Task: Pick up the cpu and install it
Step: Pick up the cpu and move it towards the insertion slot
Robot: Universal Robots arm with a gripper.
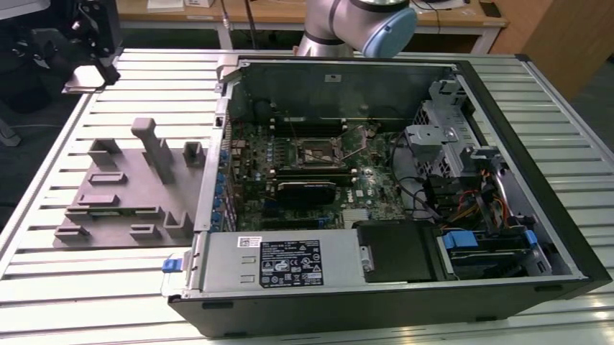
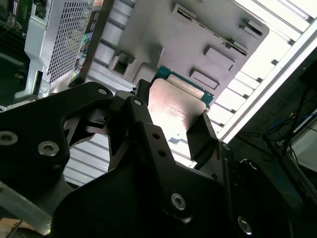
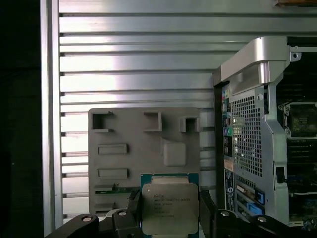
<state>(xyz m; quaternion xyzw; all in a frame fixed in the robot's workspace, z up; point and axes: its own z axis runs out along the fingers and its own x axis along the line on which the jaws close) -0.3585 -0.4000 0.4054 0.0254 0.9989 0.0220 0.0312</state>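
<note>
The fingers (image 3: 205, 212) pinch the cpu (image 3: 170, 207) by opposite edges (presumably keeping its underside free for seating), aloft at ten o'clock of the computer case (image 1: 336, 316) in the exterior view.

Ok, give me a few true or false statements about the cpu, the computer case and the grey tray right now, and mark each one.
1. The gripper grips the cpu between its fingers. True.
2. The cpu is seated in the motherboard socket. False: it is in the gripper, outside the computer case.
3. The computer case lies with its side open, showing the motherboard. True.
4. The grey fixture tray sits inside the case. False: it lies on the slatted table beside the case, on the exterior view's left.
</note>
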